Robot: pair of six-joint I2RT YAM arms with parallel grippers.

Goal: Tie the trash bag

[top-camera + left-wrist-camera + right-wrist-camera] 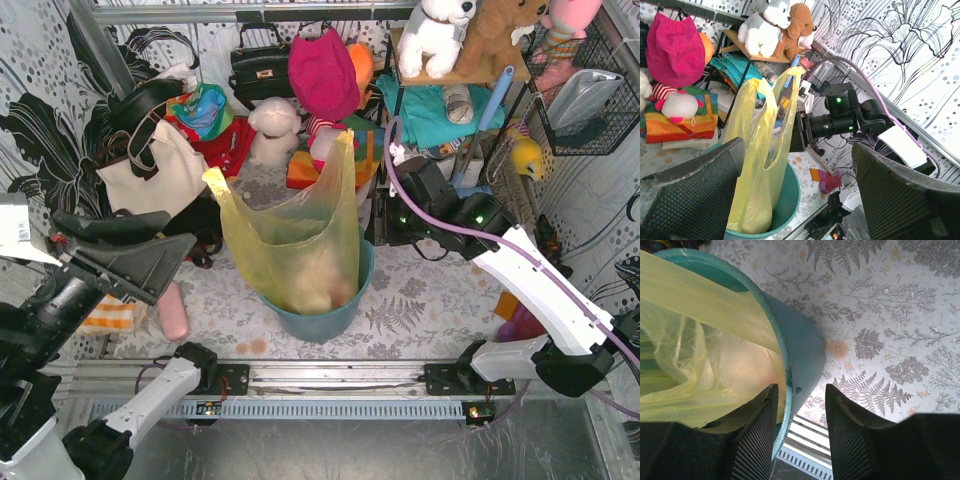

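The yellow trash bag (pixel 300 240) stands in the teal bucket (pixel 322 322) at the middle of the table, and its two handles stick up loose. Pale crumpled stuff shows through its lower part. My left gripper (pixel 182 232) hovers to the bag's left, wide open and empty; in its wrist view the bag (pixel 760 150) and bucket (pixel 790 196) lie beyond the fingers (pixel 695 190). My right gripper (pixel 388 225) hangs at the bag's right side, above the bucket rim. In the right wrist view it (pixel 801 390) is open, with the bucket (pixel 802 345) and bag (pixel 700 365) below and nothing held.
A cream tote bag (pixel 150 170) and heaped toys and cloths (pixel 322 75) crowd the back. A shelf with plush animals (pixel 440 35) stands at the back right. A pink object (pixel 173 310) and striped cloth (pixel 112 315) lie at the left, an orange and purple toy (pixel 518 318) at the right.
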